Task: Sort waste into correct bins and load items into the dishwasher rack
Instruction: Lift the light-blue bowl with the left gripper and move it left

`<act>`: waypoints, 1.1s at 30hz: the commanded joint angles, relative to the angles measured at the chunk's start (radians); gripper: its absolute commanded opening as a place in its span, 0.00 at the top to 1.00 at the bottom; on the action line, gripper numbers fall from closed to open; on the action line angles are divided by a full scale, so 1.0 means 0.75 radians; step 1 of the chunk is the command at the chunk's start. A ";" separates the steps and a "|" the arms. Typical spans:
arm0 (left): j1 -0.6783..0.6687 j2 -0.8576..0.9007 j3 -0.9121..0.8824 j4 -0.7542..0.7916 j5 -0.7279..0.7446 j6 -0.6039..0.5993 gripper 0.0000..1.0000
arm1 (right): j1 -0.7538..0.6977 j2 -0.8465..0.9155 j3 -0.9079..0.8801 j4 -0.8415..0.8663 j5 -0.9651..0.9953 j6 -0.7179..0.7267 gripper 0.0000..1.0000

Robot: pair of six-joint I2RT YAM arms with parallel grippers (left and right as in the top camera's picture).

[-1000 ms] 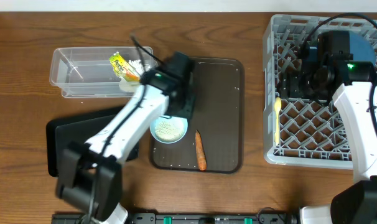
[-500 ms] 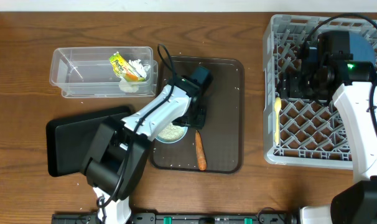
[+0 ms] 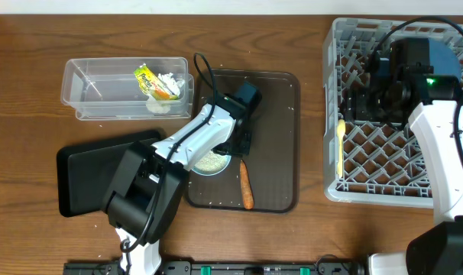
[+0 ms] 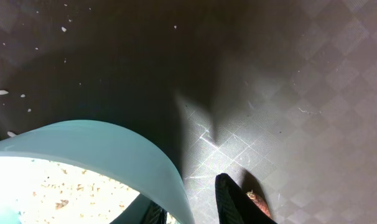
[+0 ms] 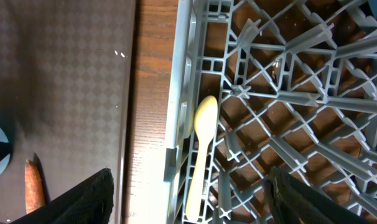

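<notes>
The white bowl [image 3: 208, 161] with a pale blue rim [image 4: 114, 143] holds rice [image 4: 51, 186] and stands on the brown serving tray [image 3: 273, 114]. My left gripper [image 3: 236, 145] [image 4: 191, 208] is closing and straddles the bowl's right rim, one finger inside and one outside. The orange carrot [image 3: 246, 185] [image 4: 260, 202] lies just beside the outer finger. My right gripper [image 3: 352, 107] [image 5: 204, 205] is open wide and empty above the left edge of the grey rack [image 3: 384, 153] [image 5: 288, 93]. The pale yellow spoon [image 3: 340, 141] [image 5: 201, 149] lies there. The blue plate [image 3: 448, 53] is in the rack.
The clear tub [image 3: 101, 92] at the back left holds the yellow-green wrapper [image 3: 145, 79] and white tissue [image 3: 168, 80]. The black tray [image 3: 79, 179] lies at the front left. Loose rice grains [image 4: 0, 92] dot the brown tray [image 5: 58, 74].
My left arm moved down to the bowl's right rim, then held still. The right arm has not moved.
</notes>
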 commanded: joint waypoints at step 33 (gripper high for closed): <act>0.176 -0.368 0.013 -0.162 -0.128 -0.008 0.94 | -0.004 -0.001 0.009 -0.011 -0.010 0.000 0.25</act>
